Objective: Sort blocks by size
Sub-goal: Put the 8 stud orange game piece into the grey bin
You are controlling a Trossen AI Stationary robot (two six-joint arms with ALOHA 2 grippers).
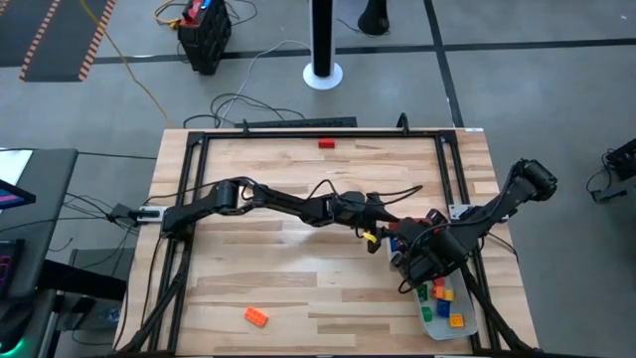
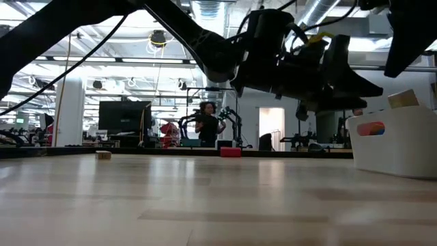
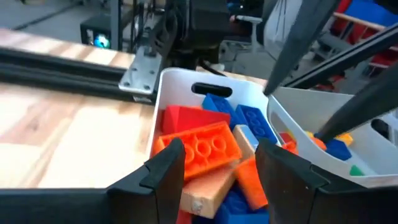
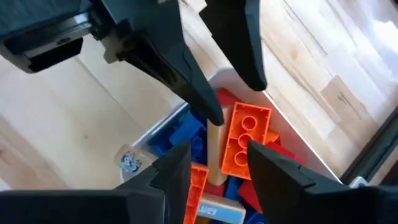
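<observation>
Two white trays (image 1: 467,323), wooden table (image 1: 278,268)

Open-plan robotics lab: exposed ceiling ducts (image 2: 328,10), monitors (image 2: 124,117), taped concrete floor (image 1: 89,99).

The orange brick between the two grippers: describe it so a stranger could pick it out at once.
Start at the right side of the table, where a white tray is heaped with bricks. On top of that heap, the left gripper and right gripper both close in on one orange brick. It is oblong, hollow underside up, tilted across a tan brick, unlike the blue and red ones behind.
</observation>
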